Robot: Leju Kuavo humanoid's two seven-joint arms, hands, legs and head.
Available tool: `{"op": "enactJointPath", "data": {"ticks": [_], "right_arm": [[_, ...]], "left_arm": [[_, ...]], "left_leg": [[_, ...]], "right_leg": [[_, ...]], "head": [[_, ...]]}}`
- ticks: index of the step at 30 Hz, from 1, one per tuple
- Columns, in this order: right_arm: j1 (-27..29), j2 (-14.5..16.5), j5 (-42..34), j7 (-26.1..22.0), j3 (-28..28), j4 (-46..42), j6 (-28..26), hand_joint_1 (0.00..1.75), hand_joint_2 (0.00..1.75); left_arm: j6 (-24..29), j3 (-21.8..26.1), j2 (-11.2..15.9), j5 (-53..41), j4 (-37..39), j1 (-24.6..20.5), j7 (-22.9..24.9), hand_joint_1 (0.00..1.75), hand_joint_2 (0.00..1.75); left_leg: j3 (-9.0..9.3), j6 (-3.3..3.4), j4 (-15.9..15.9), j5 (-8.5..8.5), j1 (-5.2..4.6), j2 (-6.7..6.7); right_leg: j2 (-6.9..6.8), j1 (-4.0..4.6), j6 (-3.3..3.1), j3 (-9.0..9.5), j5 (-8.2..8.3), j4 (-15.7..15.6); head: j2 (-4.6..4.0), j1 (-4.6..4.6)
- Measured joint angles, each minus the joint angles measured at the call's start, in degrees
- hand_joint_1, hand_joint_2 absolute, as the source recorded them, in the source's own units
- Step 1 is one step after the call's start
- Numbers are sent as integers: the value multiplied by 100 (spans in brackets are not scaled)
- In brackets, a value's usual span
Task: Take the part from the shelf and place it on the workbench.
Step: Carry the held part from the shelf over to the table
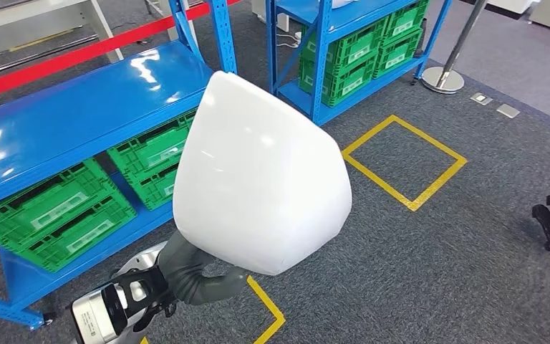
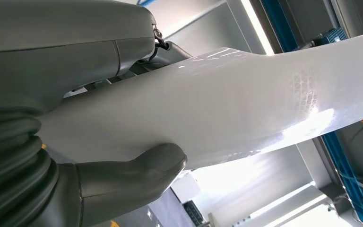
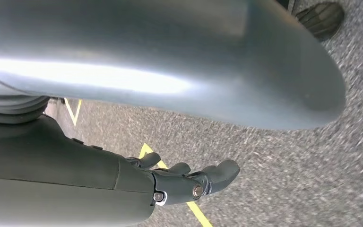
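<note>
Large glossy white rounded plastic shell part (image 1: 261, 172) carried above the grey carpet floor (image 1: 437, 272).
Head view: it hides a small part of the blue metal shelf (image 1: 79, 115). Left wrist view: left hand (image 2: 118, 182) grips the part's edge. Right wrist view: right hand (image 3: 189, 179) hangs empty, fingers loosely apart.

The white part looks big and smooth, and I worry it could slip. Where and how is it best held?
Probably at its lower edge, from underneath. The white part is a broad, glossy, curved shell with no handle, so only its thin rim gives purchase. The left hand holds it that way, thumb against one face. The right hand hangs free and might support the far edge.
</note>
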Motion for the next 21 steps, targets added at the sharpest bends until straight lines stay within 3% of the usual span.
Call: {"op": "enactJointPath", "data": {"ticks": [2,3,5,6,8,10,12,13,14,17,19,21], "right_arm": [[-7,-26,33,16,3,-5,19,0,0],[-6,-39,51,18,4,-7,39,0,0],[15,-69,101,-3,11,-11,85,0,0],[30,-82,123,-23,19,-11,104,0,0],[33,-109,160,-67,46,-11,133,0,0],[4,-128,184,-97,81,-13,174,0,0],[-8,-137,192,-110,108,-13,204,0,0],[-3,-137,193,-119,116,-13,210,0,0],[3,-138,193,-130,121,-13,211,0,0],[-12,-147,178,-194,133,-13,211,0,0],[-19,-150,145,-237,136,-13,208,0,0],[-1,-150,117,-252,136,-13,199,0,0]], "left_arm": [[33,-7,-1,5,-10,1,58,175,175],[52,-10,-2,7,-18,3,87,175,175],[89,-12,-14,4,-53,10,143,175,175],[106,-13,-27,-3,-79,16,170,175,175],[131,-12,-52,-17,-138,41,201,175,175],[140,-12,-61,-34,-173,90,218,175,175],[141,-12,-61,-57,-183,145,227,175,175],[138,-11,-61,-70,-185,163,228,175,175],[128,-11,-61,-87,-185,171,228,175,175],[24,-9,-64,-127,-189,172,224,175,175],[-87,-7,-74,-131,-187,165,216,175,175],[-180,-5,-103,-128,-178,146,210,175,175]], "left_leg": [[281,42,-629,210,7,-198],[326,66,-748,220,-2,-254],[328,132,-772,233,-22,-176],[337,177,-791,253,-23,-117],[355,257,-835,291,-10,12],[348,293,-837,293,-26,155],[341,300,-828,283,-37,308],[341,299,-823,276,-39,377],[345,294,-817,266,-40,439],[363,233,-783,211,-70,598],[387,171,-789,182,-92,680],[416,111,-796,159,-84,726]], "right_leg": [[129,7,60,-28,15,17],[183,4,103,-49,27,15],[262,-17,196,-81,61,-5],[201,-23,229,-99,53,15],[-81,-9,272,-253,-137,319],[-316,7,301,-605,-508,1043],[-360,5,319,-858,-680,1588],[-376,5,319,-832,-614,1562],[-412,7,310,-679,-459,1292],[-680,46,232,-68,-58,195],[-710,80,164,2,-46,18],[-601,67,102,-6,-26,-9]], "head": [[0,-3],[0,-3],[0,-2],[0,4],[0,32],[0,58],[0,65],[0,68],[0,73],[0,84],[0,83],[0,81]]}}
